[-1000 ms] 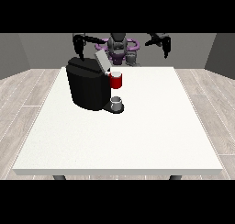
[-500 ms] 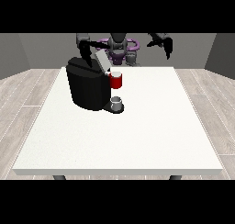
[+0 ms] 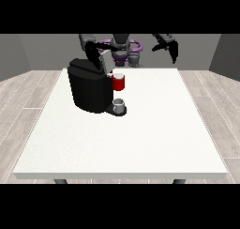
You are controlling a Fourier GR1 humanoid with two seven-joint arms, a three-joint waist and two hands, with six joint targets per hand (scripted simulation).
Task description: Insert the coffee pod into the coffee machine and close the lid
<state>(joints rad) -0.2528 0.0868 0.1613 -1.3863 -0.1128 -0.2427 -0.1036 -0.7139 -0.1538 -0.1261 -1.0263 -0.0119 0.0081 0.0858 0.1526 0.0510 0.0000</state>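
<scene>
Coffee machine (image 3: 90, 89), black and boxy, stands on the white table (image 3: 140, 139) towards the far left part of the top as the front view shows it. Its lid (image 3: 88, 65) is still raised at the top of the body. A red part (image 3: 119, 82) juts from the machine's right face, with a pale rim on its upper edge; whether this is the pod or the pod holder cannot be told. Below it a small grey cup (image 3: 119, 104) sits on the machine's dark base plate, just beside the body.

The hand at the view's left (image 3: 99, 60) is down at the machine's rear top corner, touching or just beside the lid; which of the two cannot be told. Its dark shape merges with the black machine, so the state of its fingers cannot be told either. The arm behind it slants up to the robot's shoulder.

The hand at the view's right (image 3: 169, 47) is raised in the air, well apart from the machine and above the table's far edge. Its fingers (image 3: 174, 54) point downwards, spread apart, with nothing between them.

The robot's torso (image 3: 123, 49), grey with purple rings, shows behind the table's far edge, between the two arms.
</scene>
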